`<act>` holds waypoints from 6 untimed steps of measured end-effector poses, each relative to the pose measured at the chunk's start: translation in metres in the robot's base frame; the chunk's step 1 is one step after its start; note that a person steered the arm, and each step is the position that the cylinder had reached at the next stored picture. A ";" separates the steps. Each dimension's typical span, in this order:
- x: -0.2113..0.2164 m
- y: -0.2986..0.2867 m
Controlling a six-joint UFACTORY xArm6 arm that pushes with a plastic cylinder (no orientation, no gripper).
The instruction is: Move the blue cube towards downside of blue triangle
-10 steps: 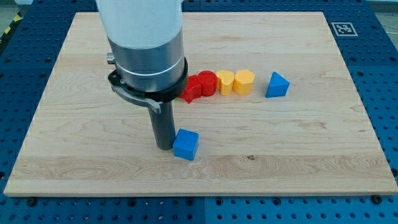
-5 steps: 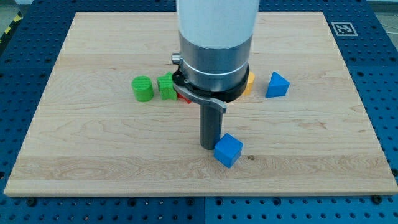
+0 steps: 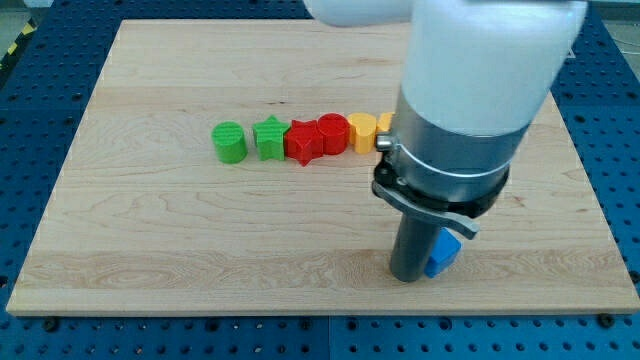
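Our dark rod's tip touches the small blue cube on its left. We see a good part of that cube. We carry no claw, so it has no state to tell.

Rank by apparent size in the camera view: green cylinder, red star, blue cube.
1-2. red star and green cylinder: look alike, unranked.
3. blue cube: smallest showing, but partly hidden behind the rod, my tip beside it.
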State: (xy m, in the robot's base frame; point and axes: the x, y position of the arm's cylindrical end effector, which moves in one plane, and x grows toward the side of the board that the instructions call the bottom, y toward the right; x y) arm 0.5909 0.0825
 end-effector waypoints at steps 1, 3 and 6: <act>0.000 0.005; 0.000 0.006; 0.000 0.030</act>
